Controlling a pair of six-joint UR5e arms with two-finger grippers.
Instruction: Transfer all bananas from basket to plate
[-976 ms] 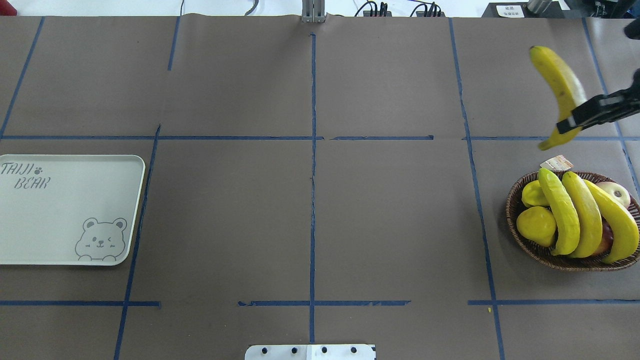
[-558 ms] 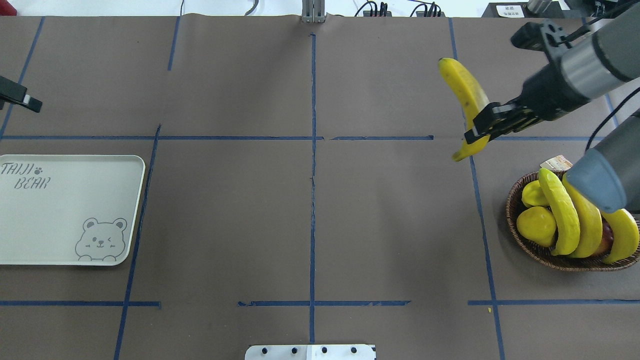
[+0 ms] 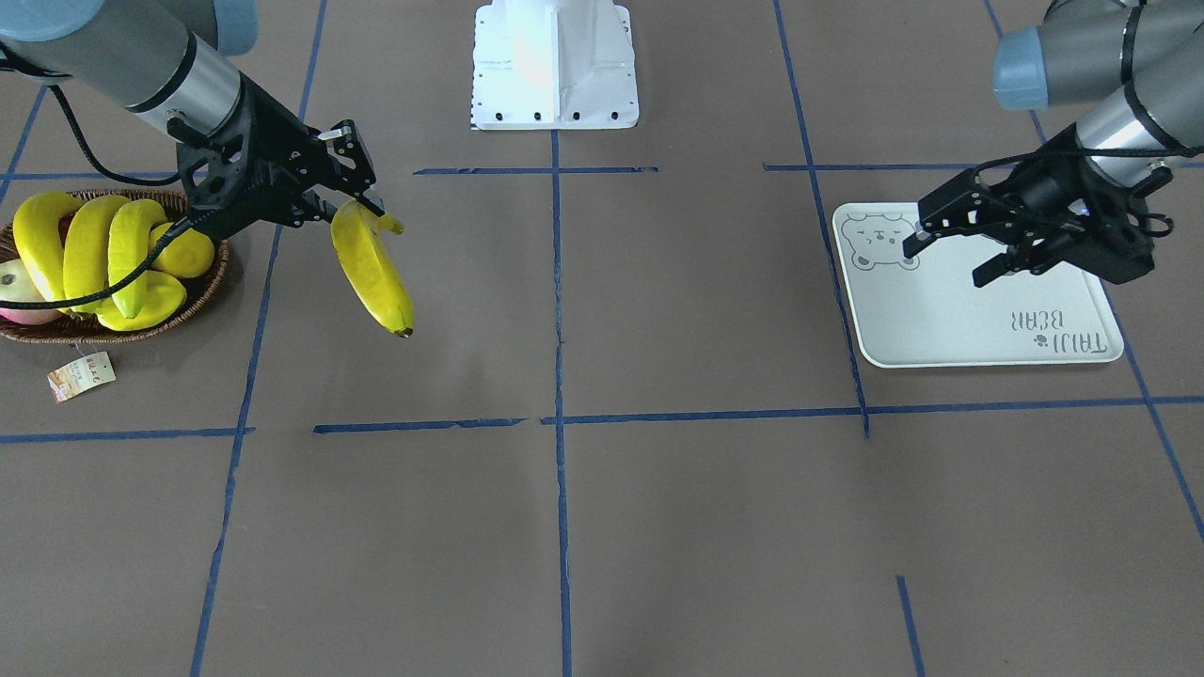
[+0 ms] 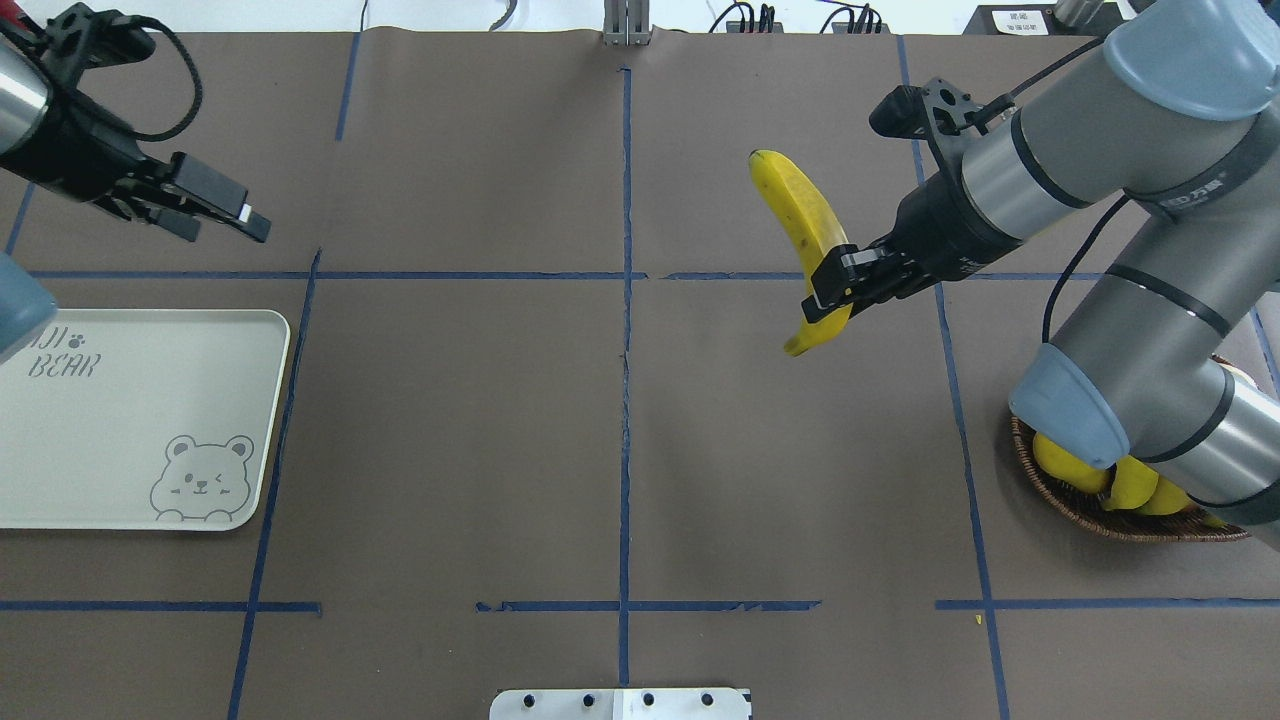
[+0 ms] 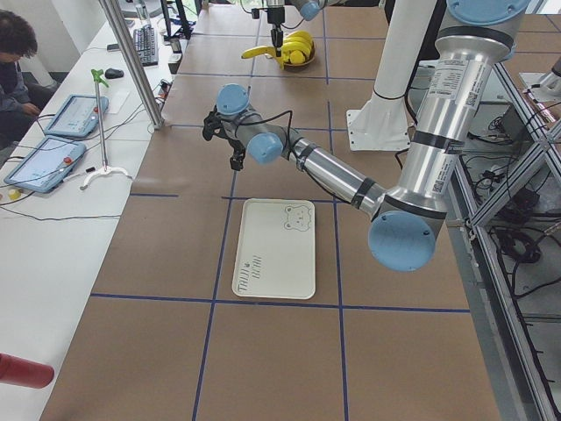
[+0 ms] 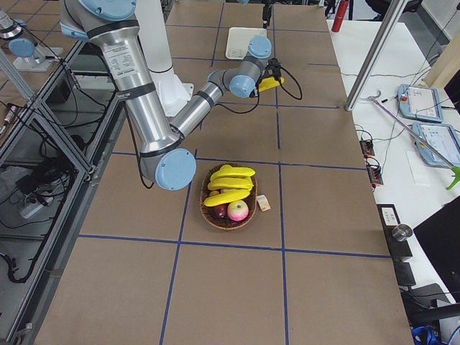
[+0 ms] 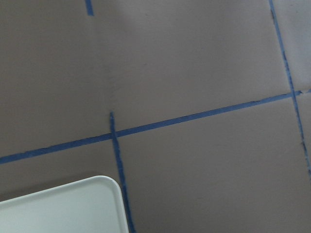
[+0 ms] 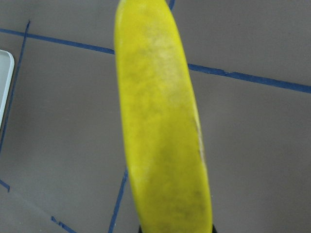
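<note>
Right gripper (image 4: 832, 292) is clenched across the lower third of one banana (image 4: 797, 205). It is carried clear of the table, right of centre in the overhead view, probably heading for a hand-over. Left gripper (image 3: 943, 266) is spread and empty, raised near the plate (image 4: 120, 430) at the left edge, presumably ready to receive. Three bananas (image 3: 89, 246) lie in the basket (image 3: 218, 268), lower right.

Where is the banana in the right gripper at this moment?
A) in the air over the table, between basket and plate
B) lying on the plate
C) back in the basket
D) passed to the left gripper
A: the right gripper is shut on the banana, which hangs above the table, well short of the plate; the left gripper is open and holds nothing.
</note>
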